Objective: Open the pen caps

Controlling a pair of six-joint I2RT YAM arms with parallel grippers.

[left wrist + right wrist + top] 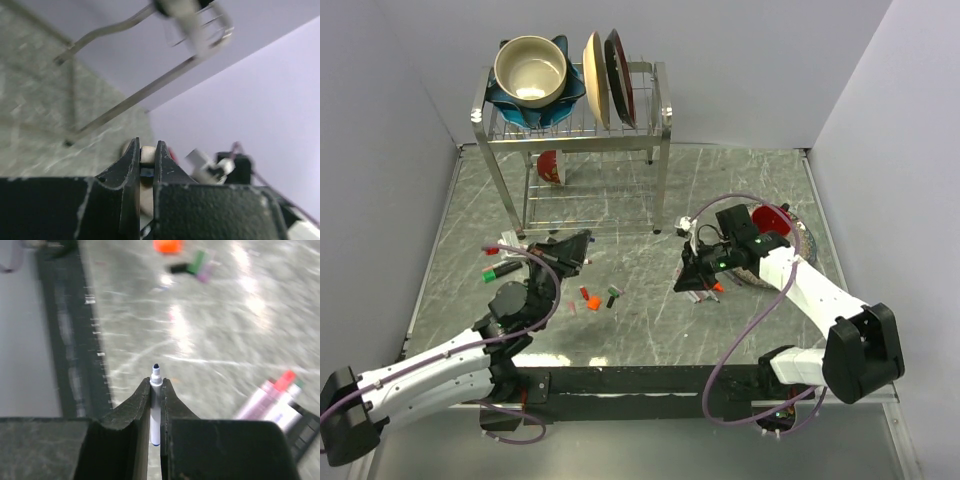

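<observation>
I see my right gripper (156,386) clamping a slim white uncapped pen (155,410), my left gripper (146,149) pinching a tiny blue cap (147,173).

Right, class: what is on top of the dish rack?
A cream bowl nested in a blue dish, plus a cream plate and a dark plate on edge. The blue dish's inside is hidden.
</observation>
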